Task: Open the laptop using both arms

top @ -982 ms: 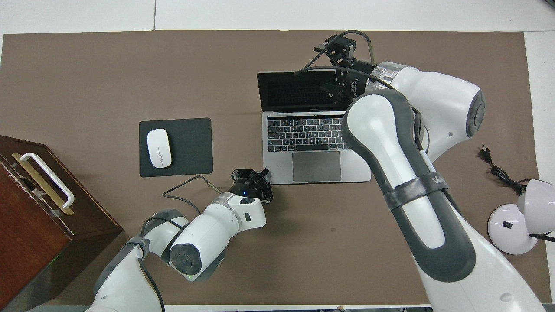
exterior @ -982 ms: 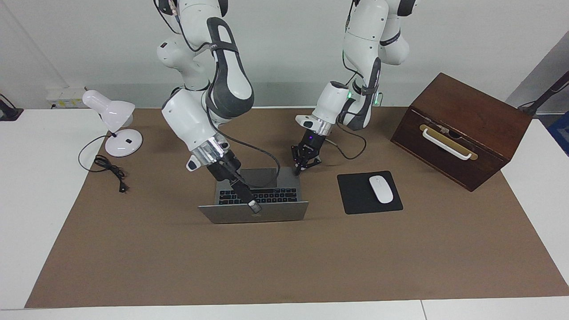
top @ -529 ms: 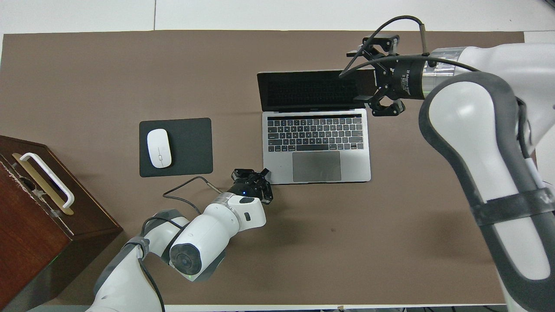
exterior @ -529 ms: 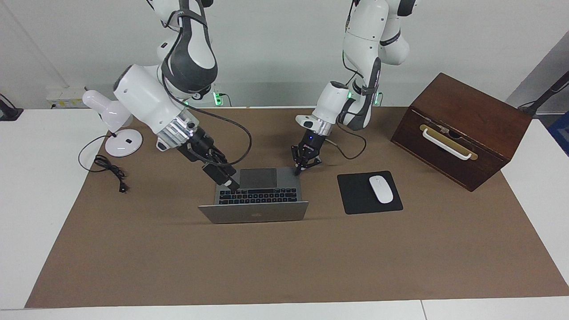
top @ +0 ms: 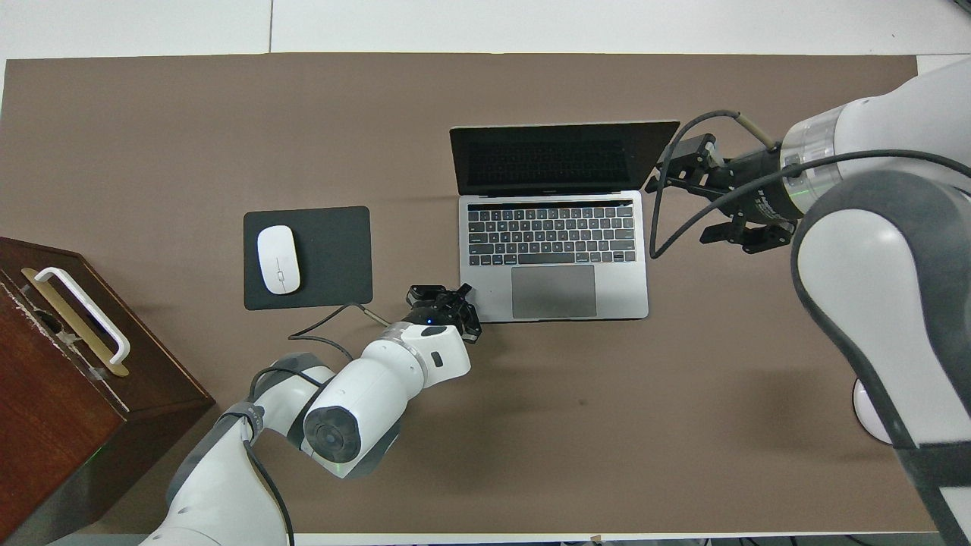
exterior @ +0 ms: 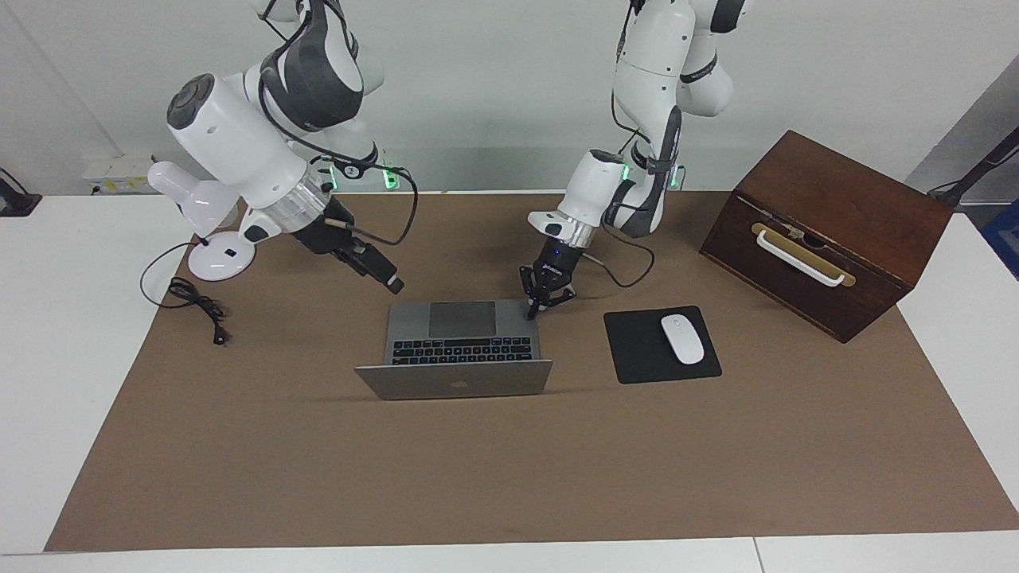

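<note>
Brown matting (exterior: 509,469) covers most of the white bench (exterior: 48,358), and the laptop (exterior: 458,350) at its middle serves as the landmark. Toward the left arm's end of the bench from the laptop sits a dark wooden box (exterior: 828,231) with a white handle. The laptop itself is silver-grey and stands open, its lid upright with a dark apple logo (exterior: 457,385) on the back; no other writing can be read. Beside the laptop, toward the box, lies a black mouse pad (exterior: 637,350) carrying a white mouse (exterior: 682,339). Toward the right arm's end from the laptop stands a white desk lamp (exterior: 208,231) with its black cord (exterior: 195,306).

The left hand (exterior: 532,312) is closed with nothing in its grip, its tips down at the laptop's base corner nearest the robots on the mouse-pad side. The right hand (exterior: 392,282) hangs clear of the laptop, over the matting just off the laptop's lamp-side corner; it is wide open.
</note>
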